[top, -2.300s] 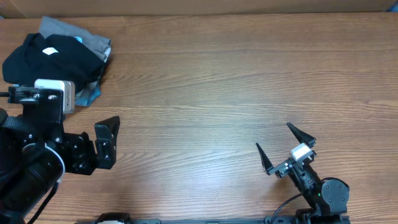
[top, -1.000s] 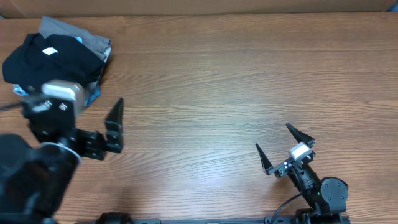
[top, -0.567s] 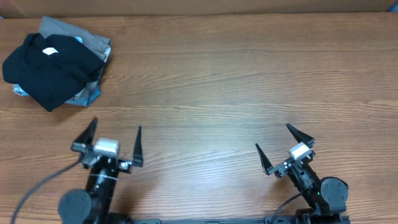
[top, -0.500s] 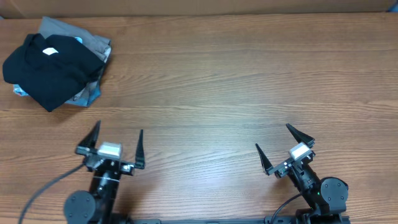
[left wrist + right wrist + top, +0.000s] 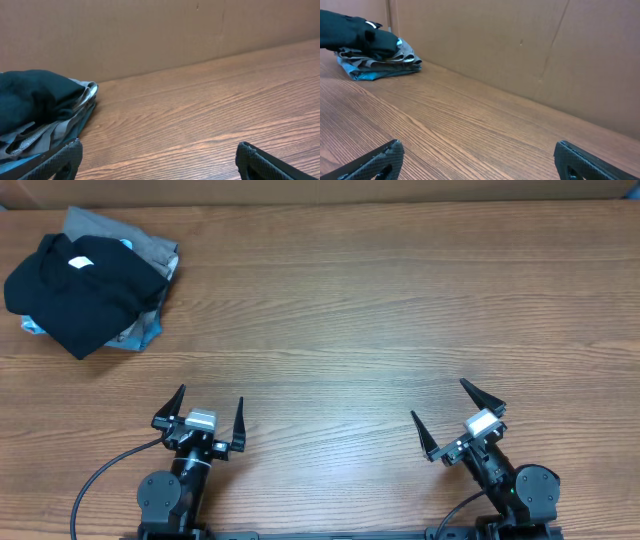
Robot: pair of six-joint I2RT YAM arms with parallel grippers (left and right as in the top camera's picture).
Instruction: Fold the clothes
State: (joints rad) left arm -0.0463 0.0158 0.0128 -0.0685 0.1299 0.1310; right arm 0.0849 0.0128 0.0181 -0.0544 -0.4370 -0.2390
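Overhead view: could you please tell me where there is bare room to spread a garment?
The brown wooden table is bare from the crumpled black shirt to its right edge, between the cardboard wall and the open left gripper and right gripper. The gap between them is free. Crowded: only the far left corner, where the shirt tops grey and light-blue garments.

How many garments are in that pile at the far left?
3 visible: a black shirt on top, a grey garment sticking out behind it, a light-blue garment under its near edge. More may be hidden underneath.
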